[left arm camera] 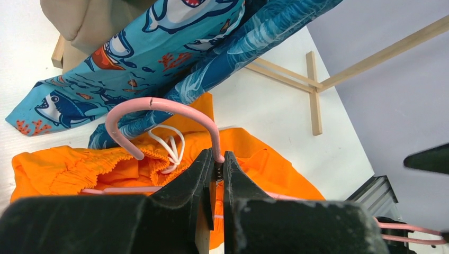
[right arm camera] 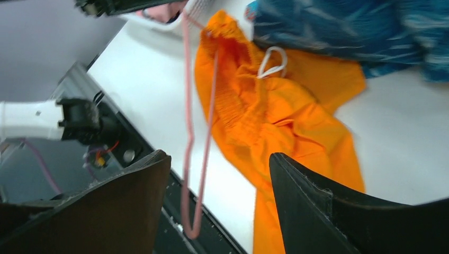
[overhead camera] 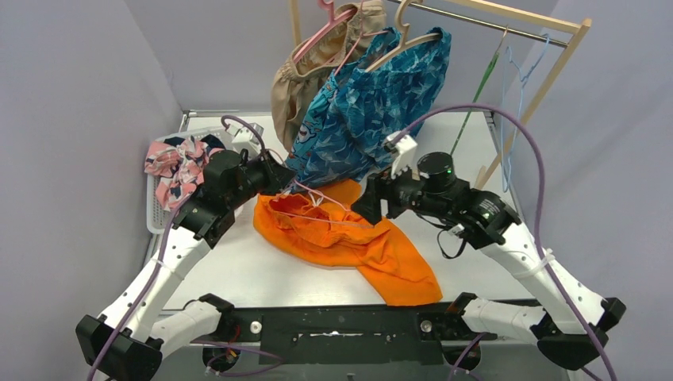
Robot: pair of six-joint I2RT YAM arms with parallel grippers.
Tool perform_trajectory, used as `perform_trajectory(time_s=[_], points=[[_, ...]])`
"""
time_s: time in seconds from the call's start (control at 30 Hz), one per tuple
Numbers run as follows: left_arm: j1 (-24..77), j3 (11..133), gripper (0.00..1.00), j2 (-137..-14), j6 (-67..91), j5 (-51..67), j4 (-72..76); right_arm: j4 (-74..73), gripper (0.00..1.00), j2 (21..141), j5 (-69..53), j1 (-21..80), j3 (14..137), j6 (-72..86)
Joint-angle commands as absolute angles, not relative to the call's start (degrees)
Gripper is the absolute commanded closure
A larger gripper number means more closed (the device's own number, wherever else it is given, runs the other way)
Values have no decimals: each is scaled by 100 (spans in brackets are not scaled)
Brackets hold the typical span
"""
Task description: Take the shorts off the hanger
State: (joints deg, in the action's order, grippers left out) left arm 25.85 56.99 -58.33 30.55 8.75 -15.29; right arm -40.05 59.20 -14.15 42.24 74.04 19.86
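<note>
A: Left tool (left arm camera: 216, 164), pressed together on what?

B: On the neck of the pink hanger (left arm camera: 159, 106), just below the hook. Likely done to pin the wire frame in place, so cloth can be dragged off without the hanger following.

A: And the right tool (right arm camera: 217, 159)?

B: Spread wide, gripping nothing. Hovering above the orange shorts (overhead camera: 349, 238), with 1 bare hanger arm dangling between its 2 fingers in the wrist view. Probably poised for a hold on the hanger.

A: Where to find those shorts?

B: Crumpled on the white tabletop (overhead camera: 238, 270), between both arms. Tucked just beneath the turquoise print pair (overhead camera: 321, 135), which hangs beside the tan pair (overhead camera: 298, 79) on the wooden rack (overhead camera: 548, 24). Touching the hanger at the waistband. Seemingly threaded on 1 side only, though hard to tell for certain.

A: Pointing which way?

B: Lying diagonally in the top view. Gathered waistband and white drawstring (left arm camera: 169, 145) up by the left tool. Leg hems down toward the near edge, close to the right arm's base. Pulling along that line, away from the clamped neck, looks like the natural way off.
</note>
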Motion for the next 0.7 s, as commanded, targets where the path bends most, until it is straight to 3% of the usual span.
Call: perform_trajectory(time_s=[0.0, 0.17, 0.3, 0.4, 0.5, 0.6, 0.67], points=[[2649, 5663, 100, -5810, 2956, 1028, -1391, -3889, 30, 6454, -1946, 4826, 7725, 1868], [2693, 5694, 100, -5888, 2925, 1104, -1415, -3960, 34, 7110, -1426, 5211, 7854, 1876], [2713, 5654, 100, -5840, 2838, 1167, -1406, -3943, 48, 7373, -1270, 5216, 7940, 1916], [2725, 5615, 100, -5779, 2808, 1212, -1402, -3896, 66, 7404, -1071, 5221, 7919, 1976], [2733, 5590, 100, -5745, 2833, 1217, -1389, -4170, 90, 7462, -741, 5219, 7997, 2020], [2733, 5619, 100, -5718, 2839, 1228, -1407, -4396, 100, 7358, -714, 5225, 7947, 2045], [2733, 5625, 88, -5672, 2854, 1222, -1415, -4424, 100, 7150, -761, 5221, 7797, 2123]])
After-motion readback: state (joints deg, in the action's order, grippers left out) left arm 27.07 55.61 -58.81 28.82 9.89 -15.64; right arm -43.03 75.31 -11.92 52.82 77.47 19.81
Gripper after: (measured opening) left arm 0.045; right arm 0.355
